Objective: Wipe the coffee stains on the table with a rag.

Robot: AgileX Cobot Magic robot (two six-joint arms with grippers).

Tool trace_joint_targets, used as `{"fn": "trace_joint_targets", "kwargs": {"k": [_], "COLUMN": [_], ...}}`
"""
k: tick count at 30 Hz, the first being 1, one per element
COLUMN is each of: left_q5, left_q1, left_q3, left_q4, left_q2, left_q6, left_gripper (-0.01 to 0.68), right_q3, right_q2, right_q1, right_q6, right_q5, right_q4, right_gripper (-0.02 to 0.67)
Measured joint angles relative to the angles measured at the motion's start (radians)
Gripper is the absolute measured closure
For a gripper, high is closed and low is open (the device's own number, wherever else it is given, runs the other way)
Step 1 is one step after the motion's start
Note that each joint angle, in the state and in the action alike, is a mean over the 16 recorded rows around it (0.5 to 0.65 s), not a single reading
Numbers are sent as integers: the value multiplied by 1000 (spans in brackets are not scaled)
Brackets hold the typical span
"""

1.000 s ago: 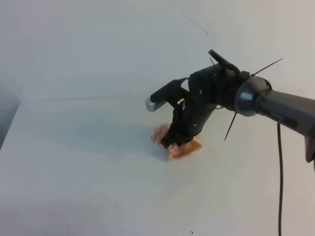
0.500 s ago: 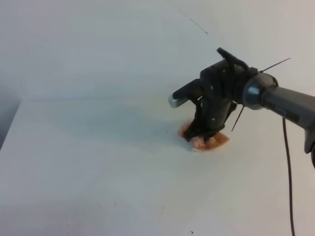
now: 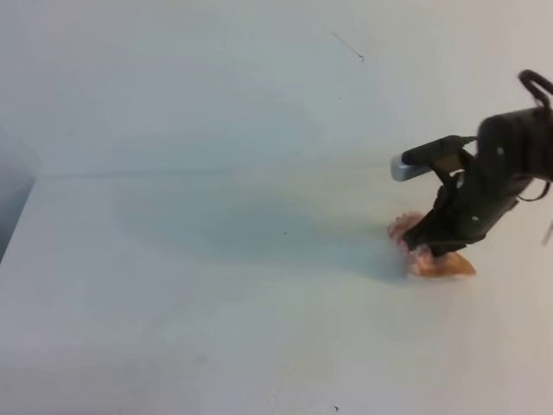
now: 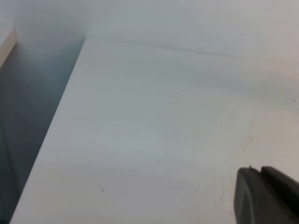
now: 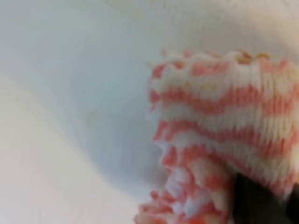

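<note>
The rag (image 3: pixel 439 262), pink-red and white striped, lies bunched on the white table (image 3: pixel 216 285) at the right. My right gripper (image 3: pixel 430 245) points down and is shut on the rag, pressing it to the tabletop. In the right wrist view the rag (image 5: pixel 219 135) fills the right side, with a dark fingertip (image 5: pixel 261 205) at the bottom right. No amber-brown coffee blotch shows in any view. My left gripper is out of the high view. Two dark fingertips show at the bottom right of the left wrist view, over bare table (image 4: pixel 163 140).
The white wall (image 3: pixel 216 78) rises behind the table's far edge. The table's left edge (image 4: pixel 60 121) drops to a dark grey gap (image 3: pixel 13 203).
My right gripper has slid the rag to the right across the table, from near the middle to the right side. The left wrist view has no earlier frame.
</note>
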Motion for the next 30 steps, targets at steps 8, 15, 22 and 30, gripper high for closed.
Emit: {"fn": "trace_joint_targets", "kwargs": {"k": [8,15,22,30], "left_q5": [-3,-7,-3,-1], "left_q1": [0,0,0,0], "left_q3": [8,16,8,3], "left_q4": [0,0,0,0], "left_q2": [-5,-11,-5,-2], "left_q6": [0,0,0,0], "left_gripper": [674,673,674,674], "right_q3": [342,431,432,432], "right_q2": [-233,-292,-288,-286], "right_q1": [-33,-39,-39,-39], "right_q6": [-46,-34,-13,-22], "right_q5": [-215,-261,-247,-239], "right_q4": [121,198,254,280], "right_gripper": [652,601,361,58]}}
